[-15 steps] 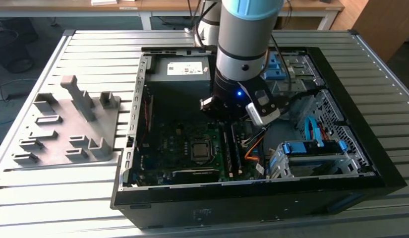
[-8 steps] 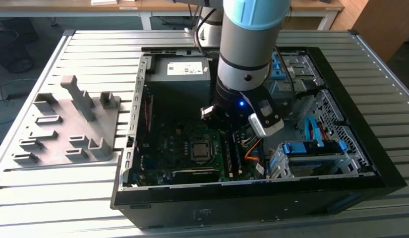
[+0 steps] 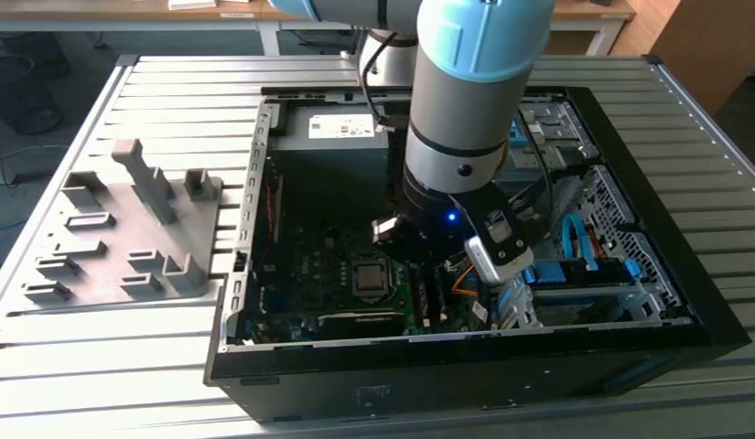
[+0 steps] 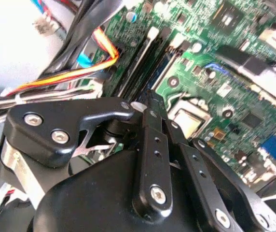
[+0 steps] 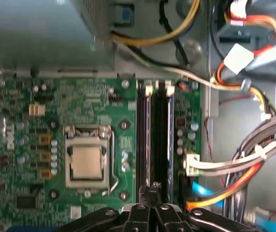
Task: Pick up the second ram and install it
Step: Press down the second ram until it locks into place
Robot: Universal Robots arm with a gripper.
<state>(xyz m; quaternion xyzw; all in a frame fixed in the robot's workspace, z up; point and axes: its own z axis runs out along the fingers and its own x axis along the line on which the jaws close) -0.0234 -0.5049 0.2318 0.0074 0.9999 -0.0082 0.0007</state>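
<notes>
tool: held narrow, nothing seen gripped | second ram: seen standing in a slot just beside the chip socket, under the tool tip | task: ram judged placed; full push-in cannot be told

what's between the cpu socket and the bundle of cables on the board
The memory slots lie between the cpu socket and the cable bundle in the first wrist view: long parallel black rows, running toward the hand.
</notes>
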